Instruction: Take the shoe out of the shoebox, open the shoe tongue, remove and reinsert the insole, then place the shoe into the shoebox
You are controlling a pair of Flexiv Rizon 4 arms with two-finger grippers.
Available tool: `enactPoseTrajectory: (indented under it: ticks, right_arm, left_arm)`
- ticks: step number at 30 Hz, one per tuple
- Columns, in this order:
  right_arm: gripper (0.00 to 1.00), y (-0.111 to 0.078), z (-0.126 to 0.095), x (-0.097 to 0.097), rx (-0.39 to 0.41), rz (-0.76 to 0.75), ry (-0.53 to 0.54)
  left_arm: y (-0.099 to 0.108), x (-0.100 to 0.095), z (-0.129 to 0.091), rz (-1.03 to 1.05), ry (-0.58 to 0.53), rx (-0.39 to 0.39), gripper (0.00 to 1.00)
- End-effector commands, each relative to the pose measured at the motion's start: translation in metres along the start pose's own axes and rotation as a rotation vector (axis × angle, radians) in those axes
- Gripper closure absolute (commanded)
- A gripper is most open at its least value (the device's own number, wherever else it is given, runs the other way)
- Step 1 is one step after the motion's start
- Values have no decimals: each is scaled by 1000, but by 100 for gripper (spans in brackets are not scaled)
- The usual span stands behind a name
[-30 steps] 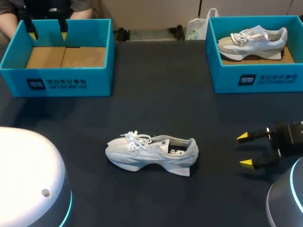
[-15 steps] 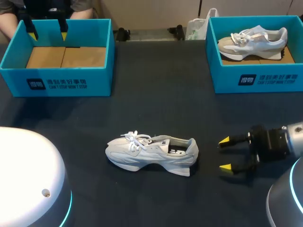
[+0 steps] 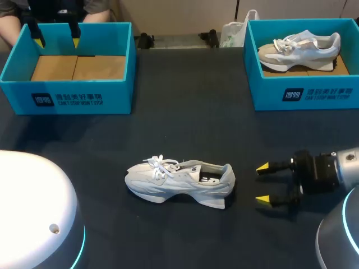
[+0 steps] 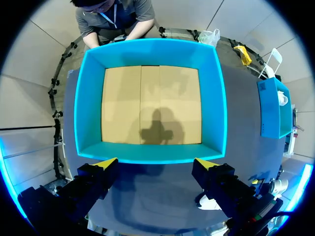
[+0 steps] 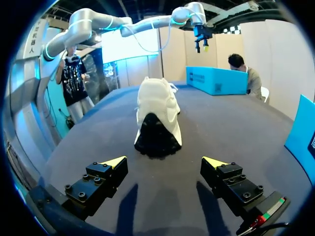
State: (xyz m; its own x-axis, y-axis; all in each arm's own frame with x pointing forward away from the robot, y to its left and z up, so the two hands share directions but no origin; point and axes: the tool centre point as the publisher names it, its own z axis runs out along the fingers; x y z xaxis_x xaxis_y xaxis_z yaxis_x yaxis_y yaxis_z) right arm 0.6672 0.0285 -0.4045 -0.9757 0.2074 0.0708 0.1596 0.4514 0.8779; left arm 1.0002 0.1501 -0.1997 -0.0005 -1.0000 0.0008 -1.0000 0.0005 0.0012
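Mid-table, near side: a white lace-up sneaker [image 3: 179, 182] sits upright on its sole on the dark table [image 3: 185, 123], toe left, heel right. Step one (shoe out of box) looks done.

Far left, the teal cardboard shoebox [image 3: 67, 92] is empty, with only its bare brown floor showing. Far right, a second teal shoebox [image 3: 303, 92] holds a second white sneaker [image 3: 300, 49]. Neither arm is near it.

The right gripper [image 3: 262, 183] is low over the table just right of the heel. Its fingers are spread wide with nothing between them, and there is no contact with the shoe. The right wrist view agrees: the sneaker [image 5: 157, 118] is ahead of the gripper [image 5: 165, 162] with its heel opening facing it, and bare table lies between.

The left gripper [image 3: 56, 40] hangs high above the empty box, released and carrying nothing. The left wrist view looks straight down into that box [image 4: 152, 153], with the gripper's [image 4: 155, 164] yellow tips wide apart and holding nothing.

Status estimate:
- Laces look tied and the tongue is not pulled open.
- A dark insole appears to be seated inside the collar, though it can't be confirmed fully from here.
- Left to do: open the tongue, take the insole out and put it back, return the shoe to the box.
- About one step of four is complete.
- The right arm is lined up on the heel, likely to pin or grip it. The left arm would have to come in for the tongue work.
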Motion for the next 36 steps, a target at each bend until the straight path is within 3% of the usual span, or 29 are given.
enactPoseTrajectory:
  ticks: [1, 12, 25, 36]
  right_arm:
    - [0, 3, 12, 19, -45, 0, -87]
    - [0, 10, 31, 23, -84, 82, -147]
    - [0, 17, 53, 11, -130, 63, -125]
    - [0, 28, 71, 13, -138, 60, -105]
  left_arm:
    - [0, 0, 0, 0, 0, 0, 0]
    - [0, 0, 0, 0, 0, 0, 0]
    - [0, 0, 0, 0, 0, 0, 0]
    - [0, 0, 0, 0, 0, 0, 0]
